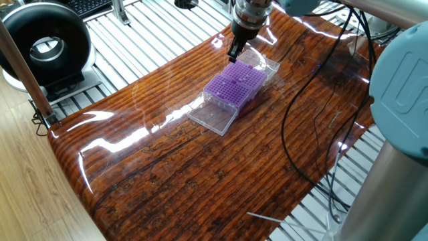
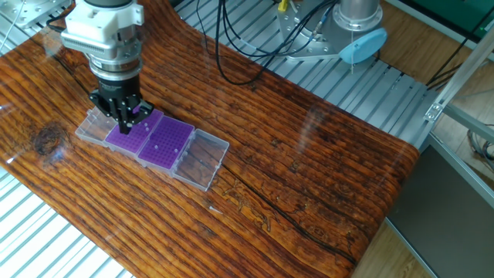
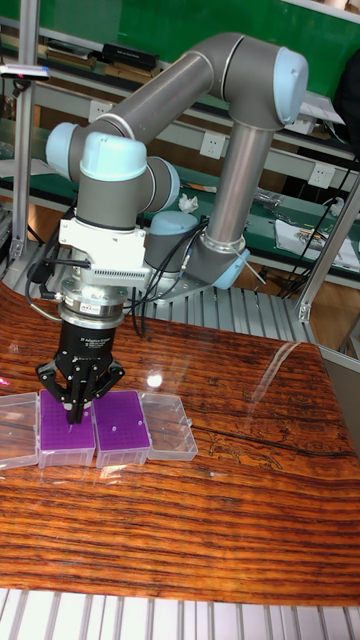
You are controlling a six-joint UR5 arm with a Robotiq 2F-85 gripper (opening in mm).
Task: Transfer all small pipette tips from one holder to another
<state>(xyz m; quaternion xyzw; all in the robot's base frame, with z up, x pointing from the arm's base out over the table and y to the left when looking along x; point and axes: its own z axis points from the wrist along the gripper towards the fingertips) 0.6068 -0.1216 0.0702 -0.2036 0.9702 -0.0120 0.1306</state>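
- Glossy, dark wooden tabletop [image 2: 324,177] with a strong grain fills the room's middle, set on a slatted metal bench; cables trail across its far side.
- Leftmost in the tall fixed view lies one flipped-open clear lid [image 3: 18,443], flat on the wood.
- Next comes the first purple rack [image 3: 66,432], and directly over it hangs the gripper [image 3: 78,408], fingers pointing straight down and drawn close together just above the grid. Whether a tip is pinched between them I cannot tell; anything there is too small to see.
- Beside it, touching, sits the second purple rack [image 3: 122,432], with a few pale dots on its grid that I take for seated tips.
- Rightmost is the other clear lid [image 3: 170,424], also lying open.
- Handling, as I judge it: such tips would be very light, thin, smooth plastic, easily tilted or dropped. Best taken at the upper collar, lifted straight up, and lowered plumb into a hole so the light box is not dragged along.
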